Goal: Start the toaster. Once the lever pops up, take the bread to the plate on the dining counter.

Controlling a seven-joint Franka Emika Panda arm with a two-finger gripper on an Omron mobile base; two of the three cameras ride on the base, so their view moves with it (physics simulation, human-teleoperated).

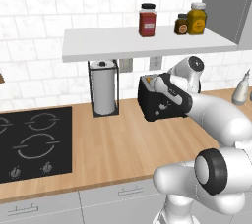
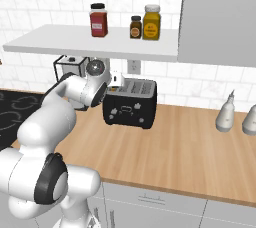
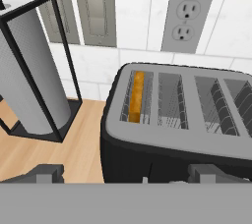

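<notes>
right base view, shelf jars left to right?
Red jar → small dark jar → yellow jar, all standing on the white shelf.

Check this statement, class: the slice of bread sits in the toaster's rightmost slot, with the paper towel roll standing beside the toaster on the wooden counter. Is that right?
Not quite. In the hand view the bread sits in the leftmost slot of the toaster, the one nearest the paper towel roll. The rest holds: the roll stands beside the toaster on the wooden counter.

Black toaster (image 3: pixel 172 139) (grey slotted top), golden-tan bread (image 3: pixel 137 95).
</notes>
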